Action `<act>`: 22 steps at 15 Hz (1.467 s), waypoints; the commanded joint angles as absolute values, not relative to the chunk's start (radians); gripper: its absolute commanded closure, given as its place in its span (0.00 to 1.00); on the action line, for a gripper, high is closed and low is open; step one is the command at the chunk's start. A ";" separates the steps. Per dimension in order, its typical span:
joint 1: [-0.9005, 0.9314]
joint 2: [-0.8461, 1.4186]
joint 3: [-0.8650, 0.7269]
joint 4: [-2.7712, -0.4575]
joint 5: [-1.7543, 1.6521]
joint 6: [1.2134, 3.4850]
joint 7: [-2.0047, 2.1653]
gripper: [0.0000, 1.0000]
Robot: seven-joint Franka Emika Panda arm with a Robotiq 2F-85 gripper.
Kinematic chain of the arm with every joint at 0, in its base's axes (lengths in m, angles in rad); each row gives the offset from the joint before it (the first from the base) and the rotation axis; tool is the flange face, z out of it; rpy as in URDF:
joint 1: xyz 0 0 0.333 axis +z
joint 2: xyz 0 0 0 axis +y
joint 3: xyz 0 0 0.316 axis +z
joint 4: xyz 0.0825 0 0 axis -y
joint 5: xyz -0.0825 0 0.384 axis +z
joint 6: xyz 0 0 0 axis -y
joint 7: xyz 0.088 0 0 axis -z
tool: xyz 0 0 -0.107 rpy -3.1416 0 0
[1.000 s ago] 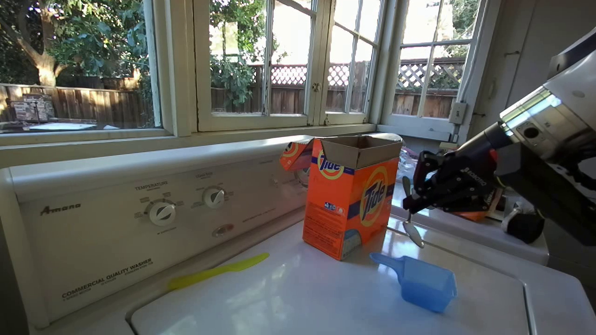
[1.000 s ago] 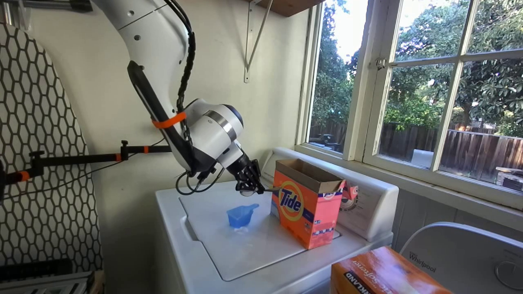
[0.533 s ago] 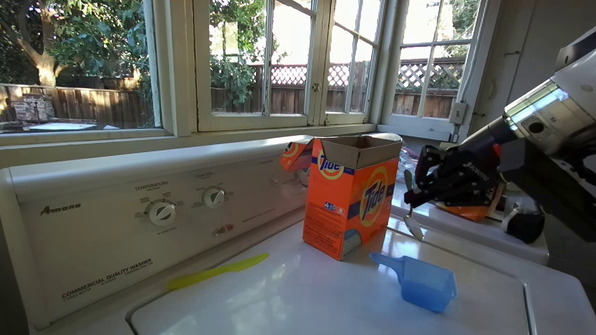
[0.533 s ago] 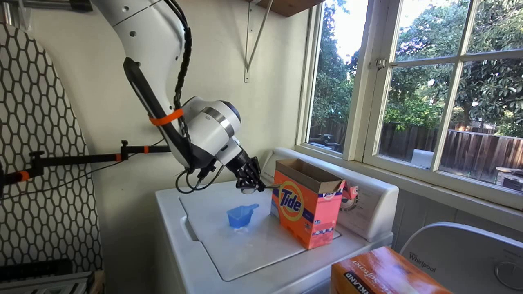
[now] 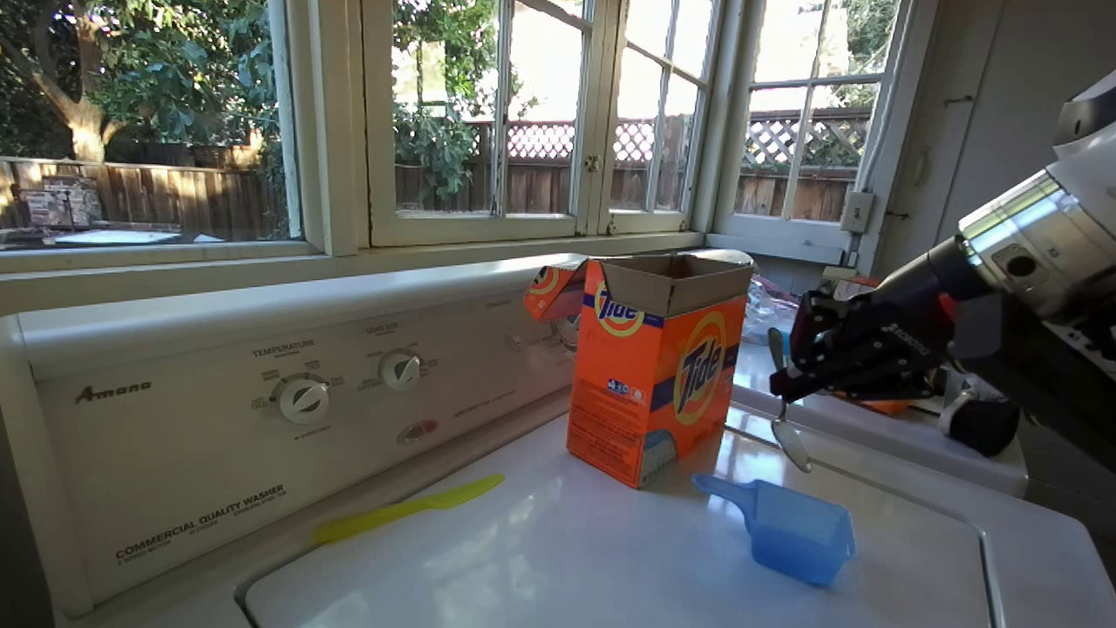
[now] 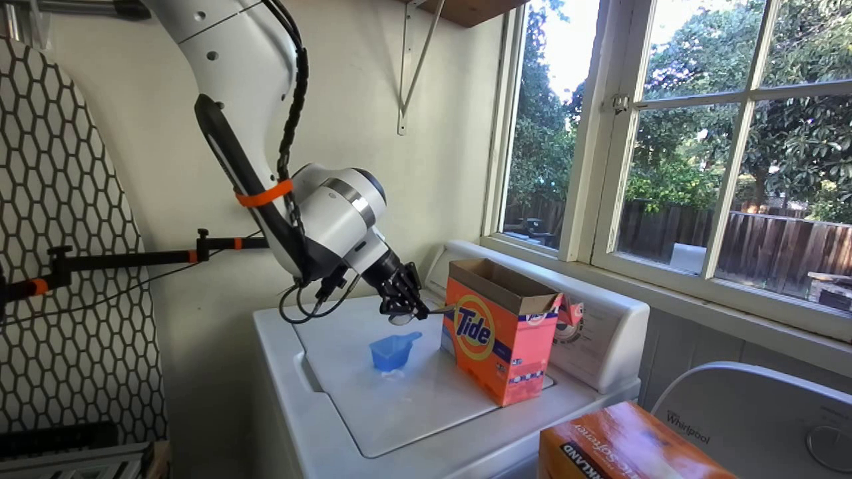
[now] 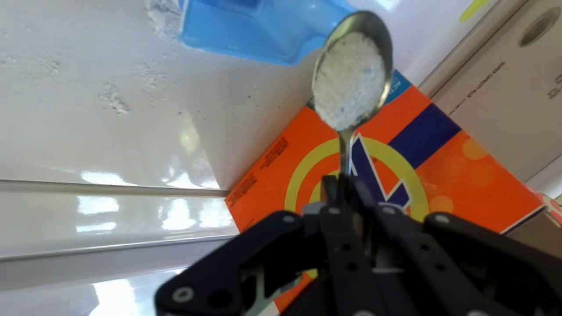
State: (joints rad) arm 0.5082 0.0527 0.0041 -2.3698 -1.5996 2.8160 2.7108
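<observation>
Holding a metal spoon [image 7: 346, 147] tight, the gripper [image 7: 344, 193] is hanging above the washer lid [image 5: 523, 567], its fingers standing close together and pinching the handle. White powder [image 7: 350, 81] is filling the spoon's bowl. The step in hand seems to be holding this full spoon in the air, and any next move is likely calling for a slow, flat hand, so no powder is falling. The spoon's back end is pointing toward the orange Tide box [image 5: 654, 375] but, in an exterior view, is showing a gap, and may be needing room. Lower down, a blue scoop [image 5: 798, 532] is sitting between the box and the lid's front edge, with loose powder [image 7: 163, 19] lying beside it. The box is standing by a back corner of the lid, its flap hanging down. Farther off, a yellow knife [image 5: 408, 510] is lying along the lid's back edge, below the dials [image 5: 305, 399].
</observation>
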 commanded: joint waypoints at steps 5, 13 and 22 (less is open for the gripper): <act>0.524 0.039 0.025 -2.404 -1.659 2.734 2.783 0.98; 0.535 0.056 0.054 -2.406 -1.670 2.656 2.783 0.98; 0.413 0.071 0.237 -2.410 -1.668 2.547 2.769 0.98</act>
State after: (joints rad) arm 0.4557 0.0717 0.1742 -2.3973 -1.6284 2.5872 2.7108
